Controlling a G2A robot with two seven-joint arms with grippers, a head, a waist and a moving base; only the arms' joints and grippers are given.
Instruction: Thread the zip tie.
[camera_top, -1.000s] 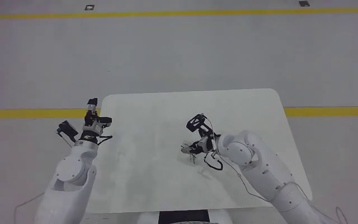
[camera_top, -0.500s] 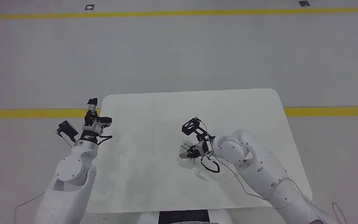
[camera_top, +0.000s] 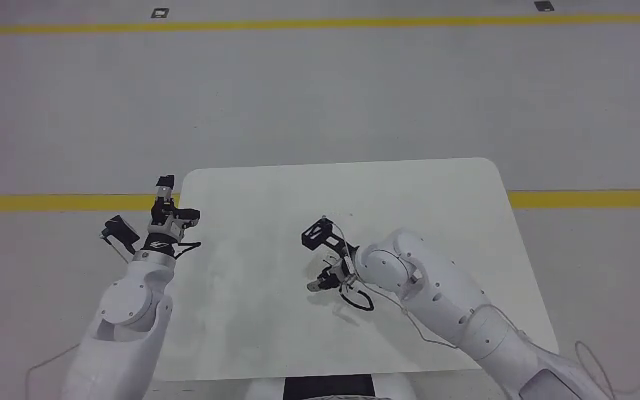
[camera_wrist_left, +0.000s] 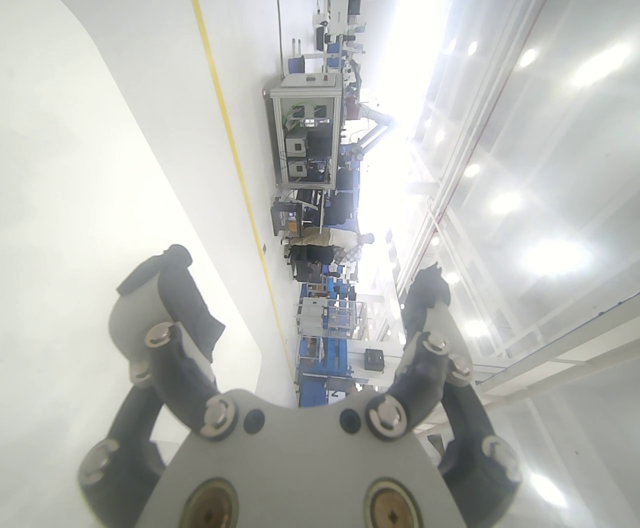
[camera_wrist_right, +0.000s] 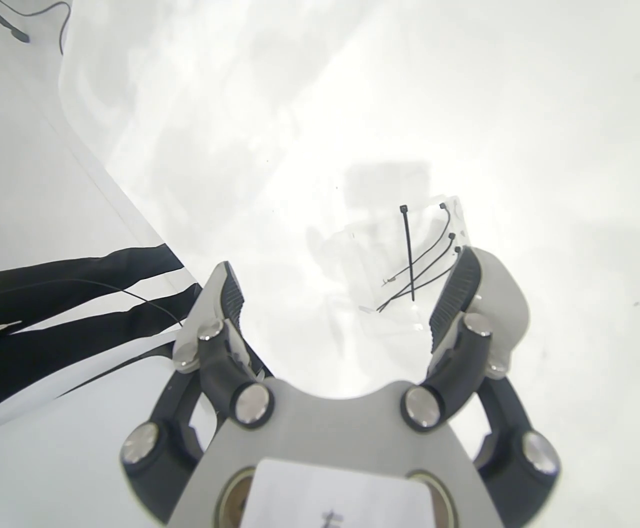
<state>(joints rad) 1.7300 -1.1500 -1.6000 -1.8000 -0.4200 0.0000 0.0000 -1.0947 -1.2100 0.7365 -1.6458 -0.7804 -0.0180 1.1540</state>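
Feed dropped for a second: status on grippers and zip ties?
Right gripper open, near zip ties. Ties loose in clear tray, none gripped. Left gripper open at table edge. No obstruction.

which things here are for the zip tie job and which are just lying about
For the job: black zip ties, crossed in a small pile; the clear packet with them; right tool, open, close by them; left tool, open and empty, by the table's left edge.
Just there: white table; yellow floor lines.

A factory-style robotics lab: yellow lines (camera_top: 300, 23) on grey floor, an equipment cabinet (camera_wrist_left: 306, 135), blue racks (camera_wrist_left: 325, 350) beyond.
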